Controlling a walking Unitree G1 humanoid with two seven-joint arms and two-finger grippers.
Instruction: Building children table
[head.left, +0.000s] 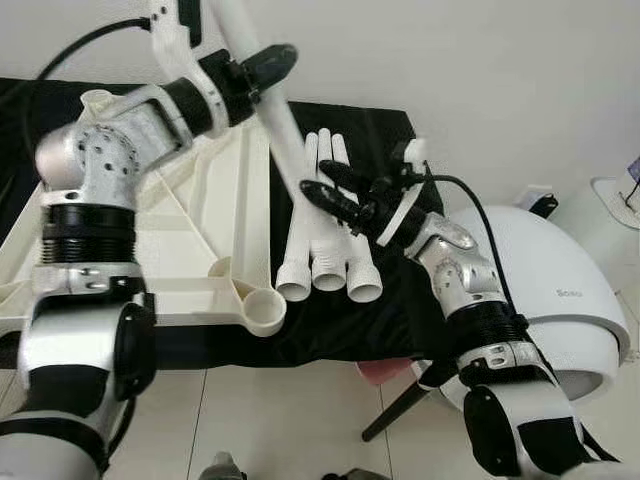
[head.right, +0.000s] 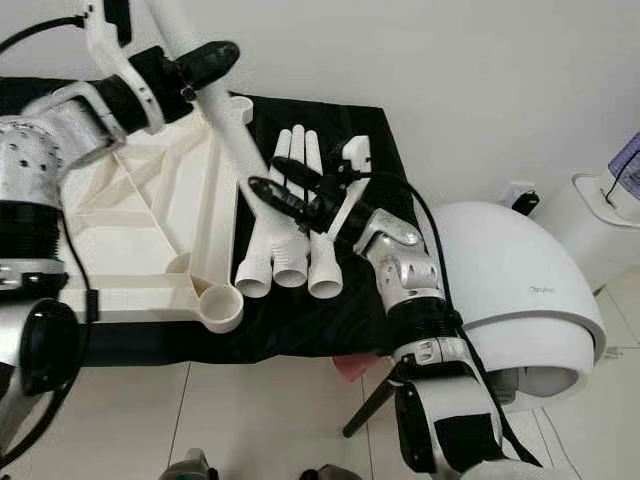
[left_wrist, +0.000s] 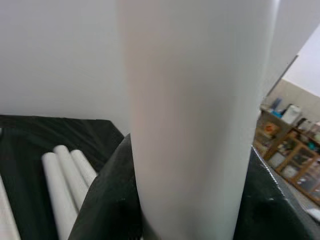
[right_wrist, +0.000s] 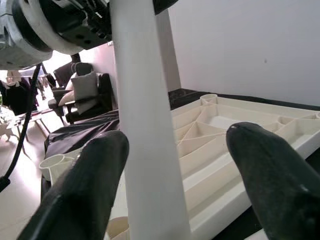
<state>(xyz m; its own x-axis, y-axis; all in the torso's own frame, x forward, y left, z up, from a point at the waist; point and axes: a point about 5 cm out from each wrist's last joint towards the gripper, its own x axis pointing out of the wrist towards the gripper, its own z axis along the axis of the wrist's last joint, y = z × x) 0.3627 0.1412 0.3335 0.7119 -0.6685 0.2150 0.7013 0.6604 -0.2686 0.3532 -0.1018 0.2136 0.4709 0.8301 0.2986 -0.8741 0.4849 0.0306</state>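
Note:
My left gripper (head.left: 258, 72) is shut on a white tube-shaped table leg (head.left: 285, 125), held up and tilted over the black cloth. In the left wrist view the leg (left_wrist: 190, 125) sits between the black fingers (left_wrist: 107, 200). My right gripper (head.left: 313, 176) is open just short of the leg's lower part; in the right wrist view one finger (right_wrist: 85, 190) lies close beside the leg (right_wrist: 150, 150) and the other stands apart. The cream tabletop (head.left: 200, 230) lies upside down, ribs up, with a round corner socket (head.left: 265, 310) near the front. Three more legs (head.left: 328, 240) lie side by side.
A black cloth (head.left: 330, 325) covers the work surface, whose front edge is near me. A big white domed appliance (head.left: 560, 290) stands on the right. A white wall runs behind, with tiled floor (head.left: 280, 420) below. A pink object (head.left: 385, 372) sits under the surface.

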